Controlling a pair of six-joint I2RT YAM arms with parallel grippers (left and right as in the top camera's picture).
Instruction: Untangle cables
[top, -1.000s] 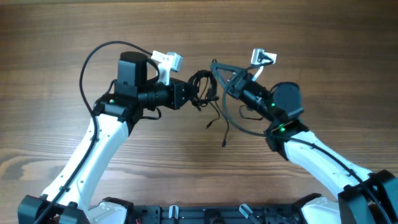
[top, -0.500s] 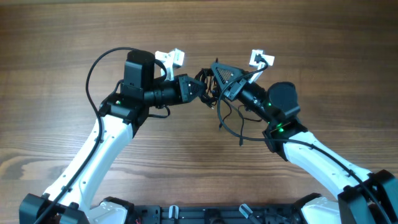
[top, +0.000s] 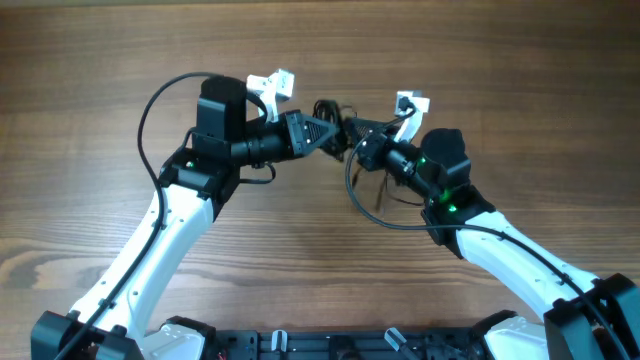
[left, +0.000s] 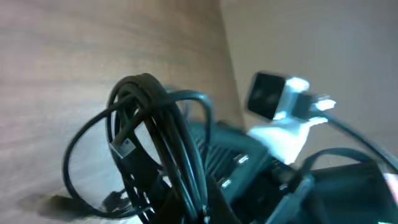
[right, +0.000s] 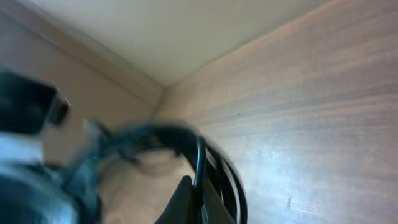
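The cables (top: 334, 112) form a small black knotted bundle held up between both arms at the far middle of the table. My left gripper (top: 328, 133) comes in from the left and is shut on the cables. My right gripper (top: 356, 138) meets it from the right, almost tip to tip, also shut on a strand. In the left wrist view the cables (left: 151, 127) loop up from my left gripper (left: 207, 211), with a small plug end (left: 122, 148) hanging on the left. In the blurred right wrist view one thin cable (right: 198, 158) rises from my right gripper (right: 198, 202).
The wooden table (top: 90, 70) spreads all around. A thicker black arm wire (top: 372, 208) hangs in a loop under the right wrist, and another arm wire (top: 160, 95) arcs over the left arm. White camera mounts (top: 272, 84) sit above both wrists.
Both grippers have moved closer together. The strands that trailed down toward the table a second ago still hang below the grippers.
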